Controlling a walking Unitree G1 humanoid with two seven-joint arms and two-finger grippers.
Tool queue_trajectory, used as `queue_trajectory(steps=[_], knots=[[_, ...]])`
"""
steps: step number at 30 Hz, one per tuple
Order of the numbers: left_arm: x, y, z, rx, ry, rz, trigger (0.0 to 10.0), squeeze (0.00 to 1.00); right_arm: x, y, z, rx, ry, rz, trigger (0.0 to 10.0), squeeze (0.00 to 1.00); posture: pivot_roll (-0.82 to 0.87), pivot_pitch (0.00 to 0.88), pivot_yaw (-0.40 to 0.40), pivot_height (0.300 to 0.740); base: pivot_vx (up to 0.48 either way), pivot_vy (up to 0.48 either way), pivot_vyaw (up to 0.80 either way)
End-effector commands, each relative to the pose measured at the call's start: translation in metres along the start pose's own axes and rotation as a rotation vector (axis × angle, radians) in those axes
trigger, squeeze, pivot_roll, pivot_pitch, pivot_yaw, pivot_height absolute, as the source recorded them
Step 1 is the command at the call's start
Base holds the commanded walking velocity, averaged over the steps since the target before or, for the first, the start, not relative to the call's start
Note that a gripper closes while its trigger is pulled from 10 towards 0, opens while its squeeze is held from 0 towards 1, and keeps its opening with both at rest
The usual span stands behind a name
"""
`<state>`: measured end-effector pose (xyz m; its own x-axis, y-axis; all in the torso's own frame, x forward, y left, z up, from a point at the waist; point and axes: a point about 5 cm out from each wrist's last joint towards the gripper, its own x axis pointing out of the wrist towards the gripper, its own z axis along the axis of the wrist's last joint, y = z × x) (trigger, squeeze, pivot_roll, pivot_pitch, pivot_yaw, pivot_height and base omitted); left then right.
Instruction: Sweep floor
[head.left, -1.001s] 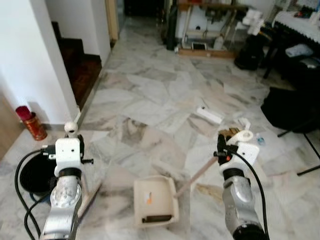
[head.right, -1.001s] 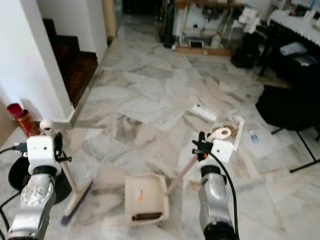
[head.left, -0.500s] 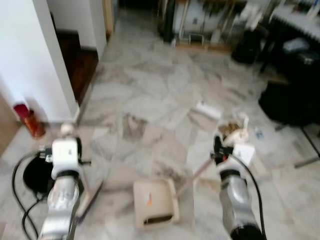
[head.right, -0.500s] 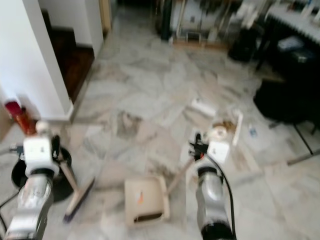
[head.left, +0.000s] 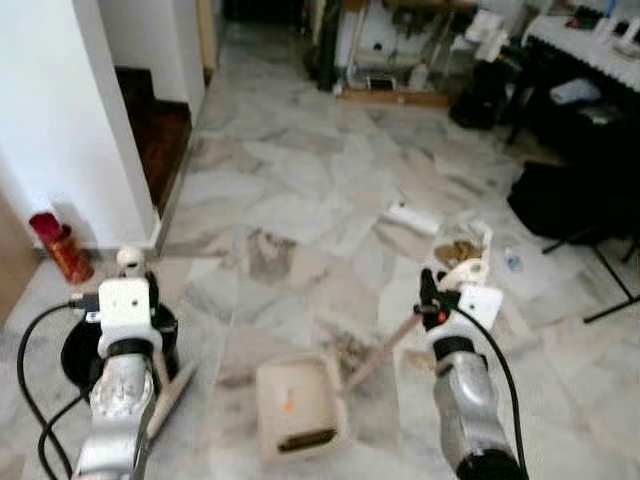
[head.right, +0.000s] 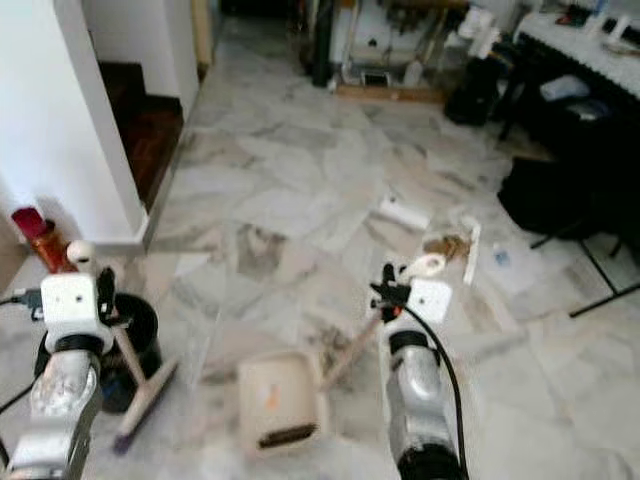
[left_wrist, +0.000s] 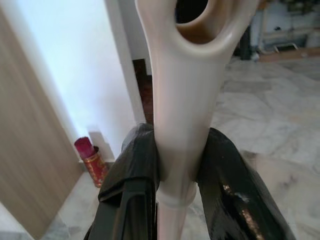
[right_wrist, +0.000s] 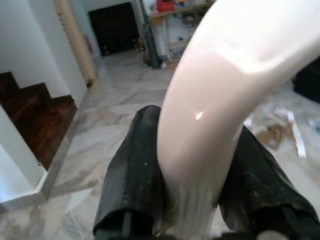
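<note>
Broom (head.right: 140, 385) upright, clamped by left end effector (left_wrist: 172, 170), dustpan (head.left: 295, 405) handle slanting up into clenched right end effector (right_wrist: 192, 165).

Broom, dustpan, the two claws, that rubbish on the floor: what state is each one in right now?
Left gripper: shut on the broom handle.
Broom: held leaning, head on the floor.
Right gripper: shut on the dustpan handle.
Dustpan: resting on the floor, empty.
Rubbish: scattered on the floor beyond the dustpan, not yet swept.
Black bucket: upright by the broom.
</note>
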<state>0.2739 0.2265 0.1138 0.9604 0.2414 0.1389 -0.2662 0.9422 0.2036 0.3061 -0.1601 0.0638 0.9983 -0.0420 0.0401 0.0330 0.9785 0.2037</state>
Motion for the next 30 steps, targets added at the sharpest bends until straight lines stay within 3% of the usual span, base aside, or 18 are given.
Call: queue_trajectory(steps=[1, 24, 30], knots=[[0.0012, -0.0001, 0.0102, 0.005, -0.053, -0.008, 10.0, 0.00, 0.0047, -0.0031, 0.0131, -0.024, -0.061, 0.000, 10.0, 0.00, 0.21, 0.000, -0.063, 0.740, 0.000, 0.000, 0.59], [-0.0008, -0.0024, 0.0119, -0.006, -0.064, -0.038, 10.0, 0.00, 0.0036, 0.0009, 0.0113, -0.008, -0.057, 0.025, 10.0, 0.00, 0.22, 0.000, -0.059, 0.740, 0.000, 0.000, 0.66], [-0.0009, -0.0028, 0.0116, -0.005, -0.063, -0.041, 10.0, 0.00, 0.0036, -0.0012, 0.0111, 0.001, -0.055, 0.017, 10.0, 0.00, 0.22, 0.000, -0.060, 0.740, 0.000, 0.000, 0.00]])
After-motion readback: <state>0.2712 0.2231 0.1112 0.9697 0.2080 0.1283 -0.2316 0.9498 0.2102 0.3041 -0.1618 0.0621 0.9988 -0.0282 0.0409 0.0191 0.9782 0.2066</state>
